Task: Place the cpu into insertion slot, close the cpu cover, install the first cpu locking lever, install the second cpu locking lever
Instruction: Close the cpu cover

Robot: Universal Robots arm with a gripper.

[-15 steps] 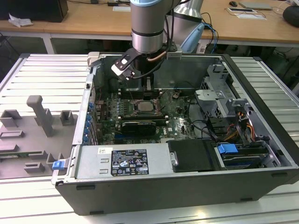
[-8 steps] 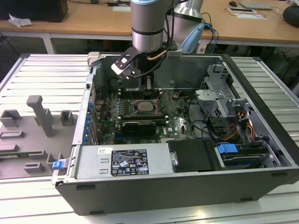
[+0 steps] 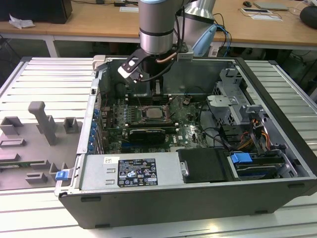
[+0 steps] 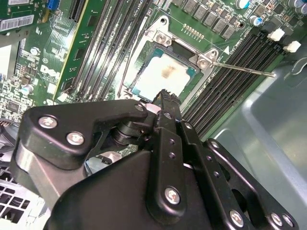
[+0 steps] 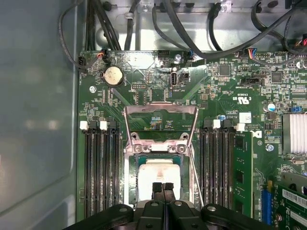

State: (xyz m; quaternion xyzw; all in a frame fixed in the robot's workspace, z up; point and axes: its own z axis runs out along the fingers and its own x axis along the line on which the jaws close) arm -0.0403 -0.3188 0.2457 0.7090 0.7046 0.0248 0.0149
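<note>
Right now the arm [image 3: 156,25] hangs straight down from the far side into the open computer case [image 3: 198,198], wrist vertical. The gripper [image 5: 162,188] is poised just over the near edge of the cpu [image 5: 158,173], its 2 fingers pressed together with nothing between them. The cpu lies flat inside the insertion slot [image 5: 129,172], pale top facing up. The cpu cover [image 5: 160,110] is swung back on its hinge toward the exterior view's right, so the board shows through its window. In the second wrist view, 1 thin locking lever [image 4: 240,68] sticks out sideways from the socket corner, unlatched. Long black memory slots [image 5: 100,167] flank the socket on both sides. The case rests on a slatted metal table [image 3: 44,79], with grey fixture blocks [image 3: 44,124] on the exterior view's left and wooden desks [image 3: 89,22] across the far end of the room
</note>
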